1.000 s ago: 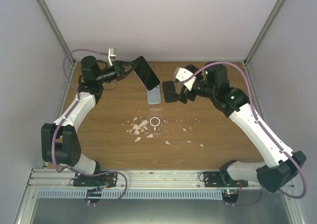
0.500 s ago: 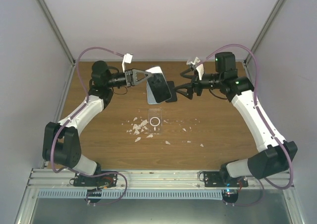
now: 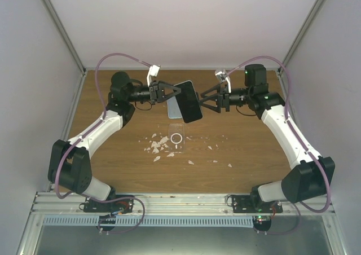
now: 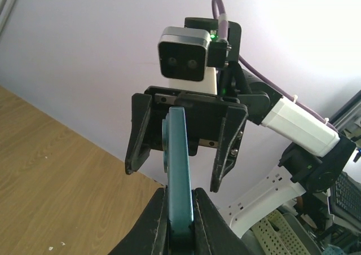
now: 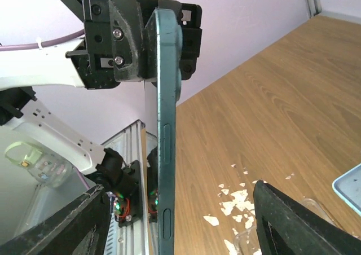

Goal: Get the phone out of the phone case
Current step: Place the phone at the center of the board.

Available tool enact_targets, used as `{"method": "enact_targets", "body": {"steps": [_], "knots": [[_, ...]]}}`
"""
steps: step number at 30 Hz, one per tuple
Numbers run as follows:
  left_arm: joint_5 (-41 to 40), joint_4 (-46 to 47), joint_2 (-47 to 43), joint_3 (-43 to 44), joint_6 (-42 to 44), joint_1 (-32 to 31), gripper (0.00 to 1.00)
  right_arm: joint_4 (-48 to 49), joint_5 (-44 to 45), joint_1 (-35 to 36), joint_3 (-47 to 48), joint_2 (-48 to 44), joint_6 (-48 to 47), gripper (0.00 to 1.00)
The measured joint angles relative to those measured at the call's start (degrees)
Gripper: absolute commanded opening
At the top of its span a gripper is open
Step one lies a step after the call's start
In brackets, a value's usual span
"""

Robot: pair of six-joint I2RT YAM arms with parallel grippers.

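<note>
Teal, slab-thin phone (image 4: 179, 170) clamped in the left pincer (image 3: 171, 91), right pincer (image 3: 203, 103) spread apart astride it.

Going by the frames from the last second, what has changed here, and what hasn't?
The left tool carried the phone rightward over the middle of the table. The right tool turned its wrist almost in place, and its open fingers now straddle the phone's free end without gripping. The left tool stayed shut on the phone. The light blue case, clear case and white scraps have not moved.
</note>
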Motion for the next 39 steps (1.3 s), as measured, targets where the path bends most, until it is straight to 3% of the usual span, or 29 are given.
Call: {"method": "enact_targets", "body": {"steps": [4, 15, 25, 34, 36, 39], "knots": [[-0.17, 0.31, 0.00, 0.02, 0.15, -0.90, 0.00, 2.54, -0.63, 0.00, -0.76, 0.00, 2.73, 0.61], [-1.81, 0.46, 1.14, 0.15, 0.13, -1.97, 0.00, 6.27, -1.16, 0.83, -0.90, 0.28, 6.12, 0.27], [-2.67, 0.02, 1.44, 0.15, 0.22, -2.43, 0.00, 8.37, -1.79, 1.01, -2.36, 1.73, 8.68, 0.25], [-3.08, -2.23, 1.64, 0.15, 1.40, -2.47, 0.00, 10.36, -4.50, 1.46, -4.70, 2.05, 11.15, 0.01], [-3.04, -3.04, 1.64, 0.15, 2.10, -2.49, 0.05, 10.56, -5.05, 1.44, -5.09, 2.05, 11.23, 0.00], [-3.15, -5.25, 1.64, 0.26, 3.45, -2.54, 0.32, 10.97, -5.22, 1.31, -6.19, 2.03, 11.45, 0.01]]}}
